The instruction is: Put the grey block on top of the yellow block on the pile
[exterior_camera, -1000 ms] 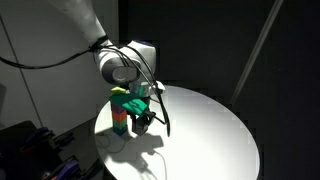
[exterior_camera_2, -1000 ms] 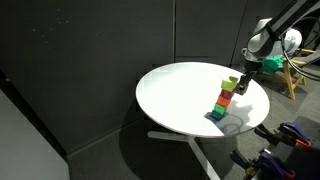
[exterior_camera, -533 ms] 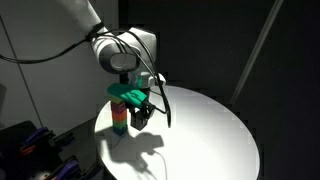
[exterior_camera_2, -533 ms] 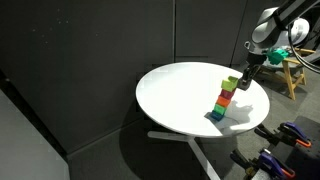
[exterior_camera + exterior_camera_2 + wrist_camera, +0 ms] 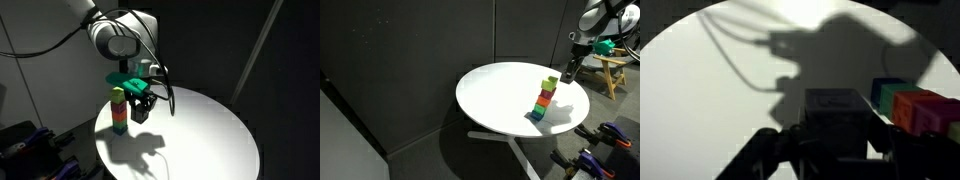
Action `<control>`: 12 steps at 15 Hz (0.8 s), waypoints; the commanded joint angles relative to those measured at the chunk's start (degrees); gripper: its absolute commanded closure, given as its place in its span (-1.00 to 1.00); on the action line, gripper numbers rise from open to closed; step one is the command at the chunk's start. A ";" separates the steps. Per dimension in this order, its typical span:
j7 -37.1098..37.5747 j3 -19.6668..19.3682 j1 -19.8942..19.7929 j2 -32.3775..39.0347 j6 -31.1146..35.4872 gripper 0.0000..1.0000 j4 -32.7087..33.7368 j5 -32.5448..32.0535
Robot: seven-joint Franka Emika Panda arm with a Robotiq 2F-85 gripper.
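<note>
**Gripper** (image 5: 140,112): dark, two-fingered, with a green fitting (image 5: 130,81) above the fingers and black cable (image 5: 165,100) looping beside it. The jaws are closed in on the grey block, one finger against each side.

**Grey block** (image 5: 837,102): a small, flat-faced matte cube that looks dark in the shadow of the wrist view. It is held clear of the table top, just beside the pile and apart from it.

**Pile** (image 5: 119,112): a narrow upright column of five same-sized cubes, square-edged and embossed. It stands close to the curved edge of the table in both exterior views.

**Yellow block** (image 5: 118,94): a lime-yellow cube on top of the pile, its upper face bare. Below it come a magenta cube, an orange one, a green one and a darker bluish one (image 5: 538,113) at the base.

**Table** (image 5: 215,130): a round, smooth white top on a white foot (image 5: 510,140). It carries the hard shadow of arm and cable.
</note>
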 commanded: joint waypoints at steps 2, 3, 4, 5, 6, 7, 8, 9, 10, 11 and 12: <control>3.36 -0.99 2.02 -3.83 -4.43 0.38 1.09 -1.30; 3.83 -0.91 2.39 -4.32 -4.95 0.38 1.35 -1.09; 4.40 -0.82 2.78 -4.75 -5.20 0.38 1.55 -1.08; 4.89 -0.70 3.22 -5.23 -5.46 0.38 1.75 -0.90; 5.27 -0.59 3.69 -5.69 -5.28 0.38 1.82 -0.71; 5.95 -0.51 4.10 -6.05 -5.23 0.38 1.93 -0.80; 6.41 -0.45 4.52 -6.41 -4.92 0.38 1.86 -0.87; 6.90 -0.39 4.91 -6.78 -4.72 0.38 1.76 -1.00; 7.28 -0.36 5.25 -7.06 -4.59 0.38 1.69 -1.12; 7.64 -0.35 5.53 -7.15 -4.40 0.38 1.58 -1.11; 7.91 -0.32 5.79 -7.27 -4.39 0.38 1.58 -1.21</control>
